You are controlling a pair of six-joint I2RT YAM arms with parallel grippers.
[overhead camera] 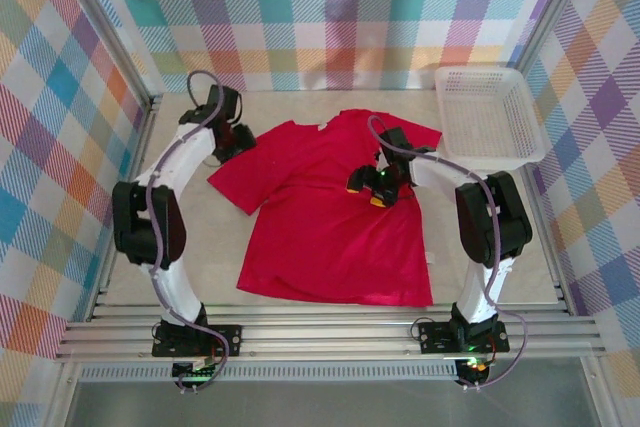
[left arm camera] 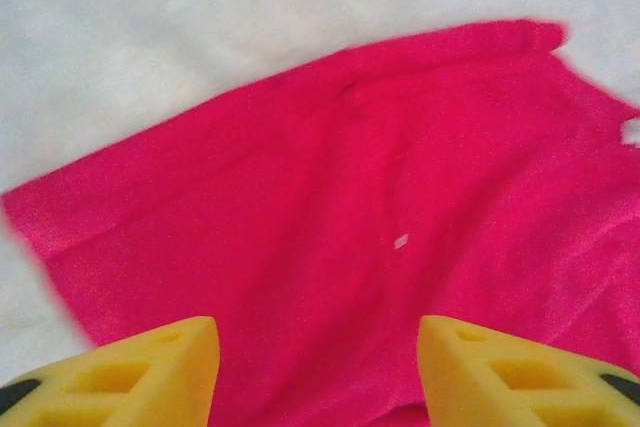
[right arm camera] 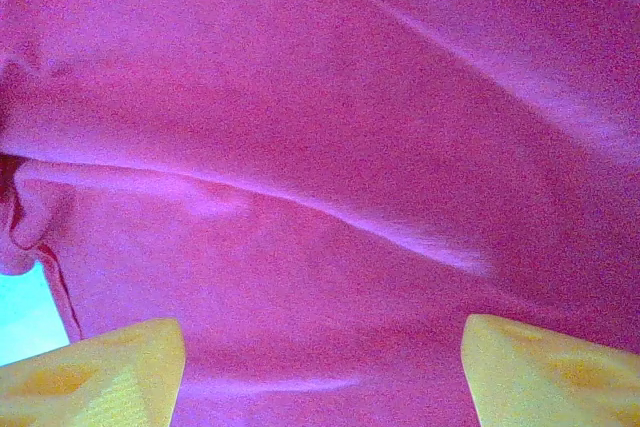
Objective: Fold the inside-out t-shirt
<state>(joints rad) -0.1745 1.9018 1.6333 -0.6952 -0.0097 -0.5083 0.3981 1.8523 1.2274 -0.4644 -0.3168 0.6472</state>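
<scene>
The inside-out t-shirt (overhead camera: 330,217), bright red, lies spread flat on the table with its neck toward the back and a small white tag (overhead camera: 322,127) at the collar. My left gripper (overhead camera: 238,143) hovers at the shirt's left sleeve (left arm camera: 300,177), jaws open, nothing between the yellow fingers (left arm camera: 170,367). My right gripper (overhead camera: 374,189) is low over the chest area, right of the middle. It is open too, and the red fabric (right arm camera: 330,177) under it has shallow creases. Its yellow fingertips (right arm camera: 530,372) stand wide apart.
A white mesh basket (overhead camera: 478,72) stands at the back right, just beyond the shirt's right sleeve. The pale table (overhead camera: 180,247) shows bare to the left of the shirt and along its hem. Checked walls close the area on three sides.
</scene>
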